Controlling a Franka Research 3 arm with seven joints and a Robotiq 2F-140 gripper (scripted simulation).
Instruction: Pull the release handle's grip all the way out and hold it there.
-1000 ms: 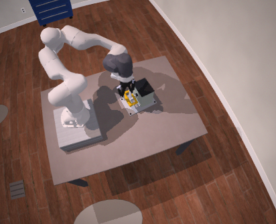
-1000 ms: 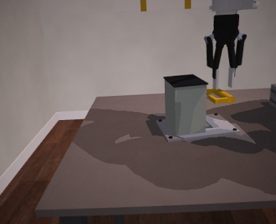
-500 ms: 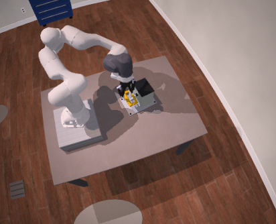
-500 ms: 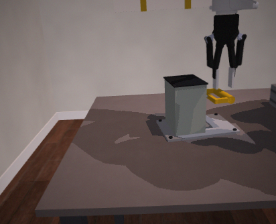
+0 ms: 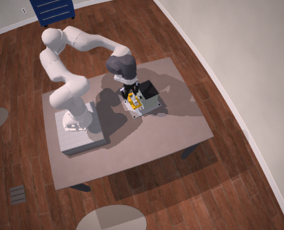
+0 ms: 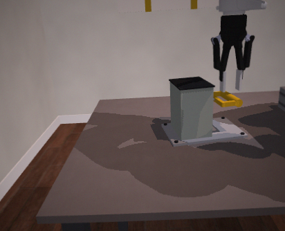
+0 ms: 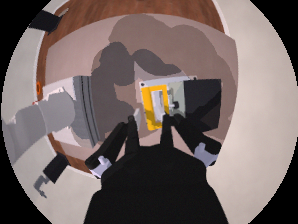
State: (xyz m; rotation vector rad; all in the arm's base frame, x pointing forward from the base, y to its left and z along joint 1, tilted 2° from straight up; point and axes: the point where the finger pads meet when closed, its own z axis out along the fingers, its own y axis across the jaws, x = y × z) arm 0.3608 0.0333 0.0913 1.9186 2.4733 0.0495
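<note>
The release handle's grip [image 6: 227, 99] is a yellow loop with a level bar at its outer end, sticking out sideways from a grey housing [image 6: 191, 111] with a black top. The housing stands upright on a pale bolted plate [image 6: 231, 133], nearer the surface's far edge, seemingly not yet pulled out.

Right under the gripper [image 6: 230, 86] sits the yellow grip [image 6: 227, 99], open air between them. Beside it the housing [image 6: 191, 108] blocks that side; the arm's base block [image 5: 79, 135] stands well off on the table [image 6: 134, 180]
</note>
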